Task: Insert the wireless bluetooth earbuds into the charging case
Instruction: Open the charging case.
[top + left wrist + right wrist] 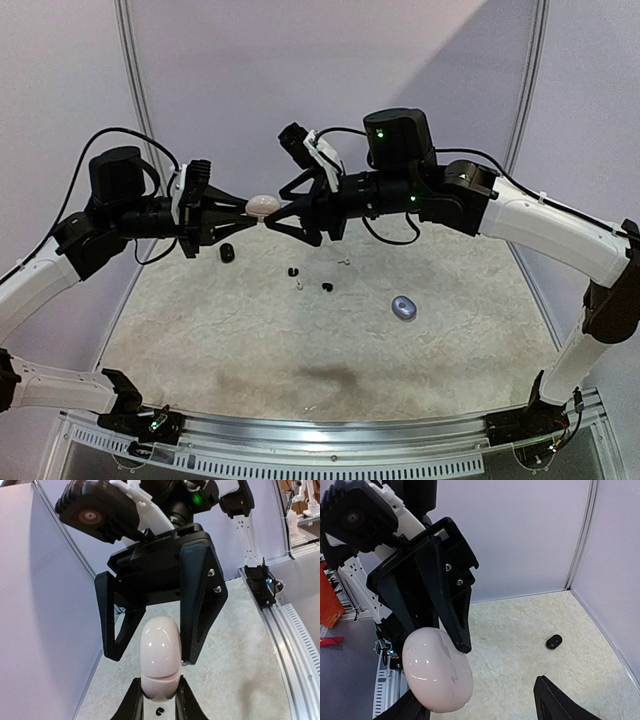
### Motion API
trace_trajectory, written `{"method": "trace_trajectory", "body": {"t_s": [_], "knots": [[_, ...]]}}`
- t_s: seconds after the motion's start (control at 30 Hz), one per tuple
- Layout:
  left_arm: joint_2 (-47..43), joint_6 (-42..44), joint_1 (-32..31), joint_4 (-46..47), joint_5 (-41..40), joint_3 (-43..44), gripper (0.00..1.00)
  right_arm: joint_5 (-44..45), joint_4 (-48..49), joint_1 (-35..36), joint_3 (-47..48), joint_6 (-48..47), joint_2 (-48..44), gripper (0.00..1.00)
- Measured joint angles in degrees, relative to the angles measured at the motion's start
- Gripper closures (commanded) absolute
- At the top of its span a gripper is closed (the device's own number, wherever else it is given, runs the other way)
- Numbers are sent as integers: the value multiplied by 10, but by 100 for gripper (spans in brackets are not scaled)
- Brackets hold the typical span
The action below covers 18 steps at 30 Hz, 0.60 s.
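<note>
Pale lavender wall panels enclose the far side, joined by slim silvery vertical strips. The surface wears a mottled cream, stone-like covering, with a ribbed metal rail along its near edge. Light is soft, casting a faint shadow near the middle.

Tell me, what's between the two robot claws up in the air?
A pale pink case, pinched by the left gripper; the right gripper stands open around it, seen from the top.

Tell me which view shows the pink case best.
Right wrist: the pink case fills the foreground, seam visible. Left wrist shows it end-on, clamped between the left gripper's fingers. The top view shows only a small oval between both arms.
</note>
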Motion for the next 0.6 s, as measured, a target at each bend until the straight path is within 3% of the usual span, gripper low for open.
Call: {"method": "trace_trajectory", "body": {"t_s": [0.2, 0.6], "knots": [[-2, 76, -1, -39, -22, 1, 100, 3, -16, 0, 3, 0, 10, 29], [-3, 133, -9, -97, -35, -4, 100, 5, -12, -10, 14, 21, 12, 29]]}}
